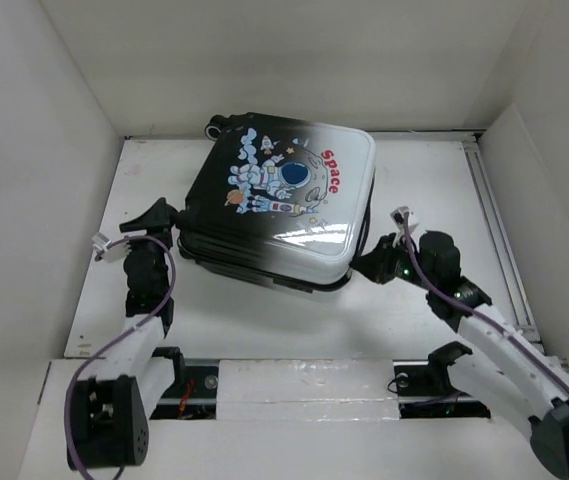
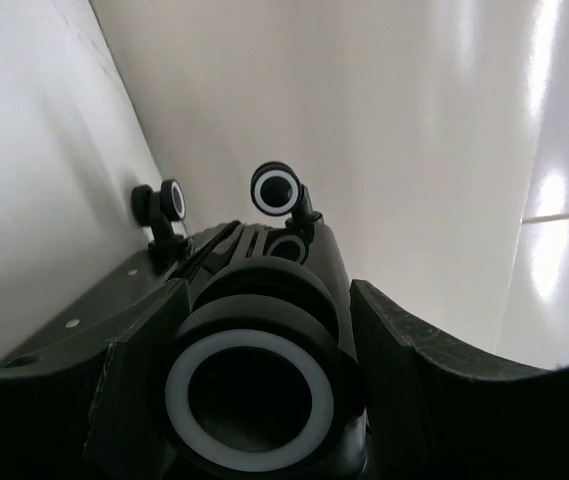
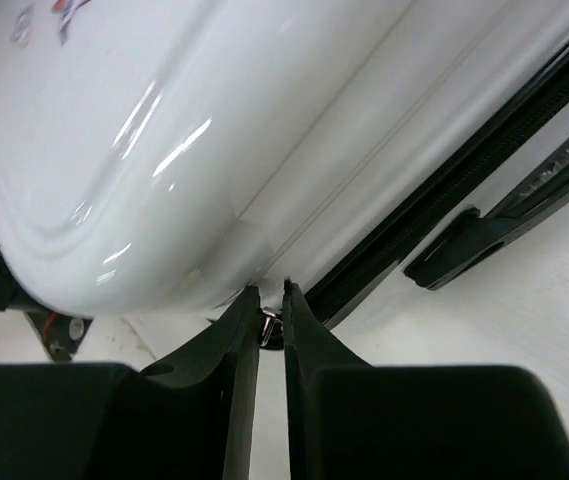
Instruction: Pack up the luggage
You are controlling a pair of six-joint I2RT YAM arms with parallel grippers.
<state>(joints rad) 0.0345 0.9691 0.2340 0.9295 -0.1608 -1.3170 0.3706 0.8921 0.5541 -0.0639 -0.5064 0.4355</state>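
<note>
Luggage is lying flat on the table, printed shell up, mid-table, wheels twd the left and far side. Both shells are sitting together; can't tell how far the zip is run.

L side: left gripper is sitting at the near-left corner. In the wrist view its jaws are standing apart either side of a black wheel w/ a white ring. Can't tell whether the pads are pressing on it or only flanking it. I'm judging the wheel a poor hold: it's round and probably free to spin or swivel.

Centre: the shell is reading as a hard, glossy moulding w/ strong glare streaks. I'm expecting it to be stiff and slippery, too wide for either jaw, and light enough to skid on the table if pushed. Better to work at edges, corners and hardware.

R side: right gripper is at the near-right corner, fingers pressed nearly together and pinching a small metal zip pull beside the black zip track. It's a small, thin tab, so I'm expecting it to slip out if pulled off-line.

Writing: an astronaut cartoon, then "Space" in red. I'm finding no brand or label legible.
</note>
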